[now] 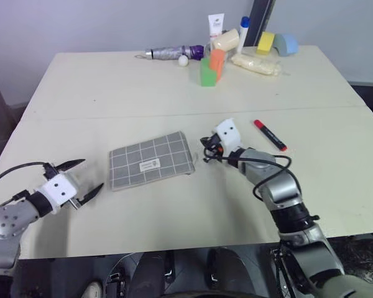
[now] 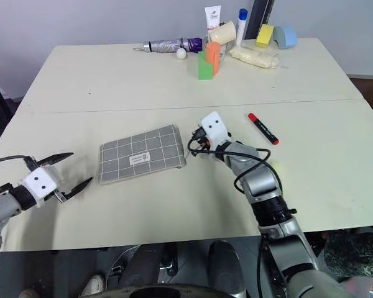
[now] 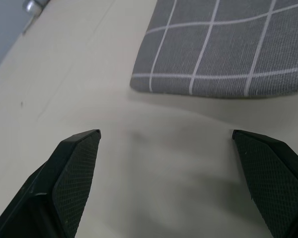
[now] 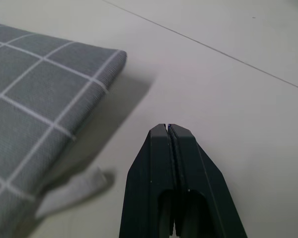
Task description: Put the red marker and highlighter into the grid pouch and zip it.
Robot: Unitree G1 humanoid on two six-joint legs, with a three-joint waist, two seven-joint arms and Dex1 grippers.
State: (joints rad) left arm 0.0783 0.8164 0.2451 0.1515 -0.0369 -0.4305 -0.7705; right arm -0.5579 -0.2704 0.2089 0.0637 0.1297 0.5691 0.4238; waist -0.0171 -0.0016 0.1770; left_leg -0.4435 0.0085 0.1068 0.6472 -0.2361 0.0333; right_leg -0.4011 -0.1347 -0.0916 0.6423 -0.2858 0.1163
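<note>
The grid pouch (image 1: pixel 151 161) lay flat on the table (image 1: pixel 112 87), with the left gripper (image 1: pixel 81 179) spread wide and empty just off its left end. The right gripper (image 4: pixel 168 130) was clenched on nothing beside the pouch's right edge. The red marker (image 1: pixel 270 135) lay apart, further right.

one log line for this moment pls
left gripper open beside pouch | right gripper shut, empty, near pouch corner | marker on table
</note>
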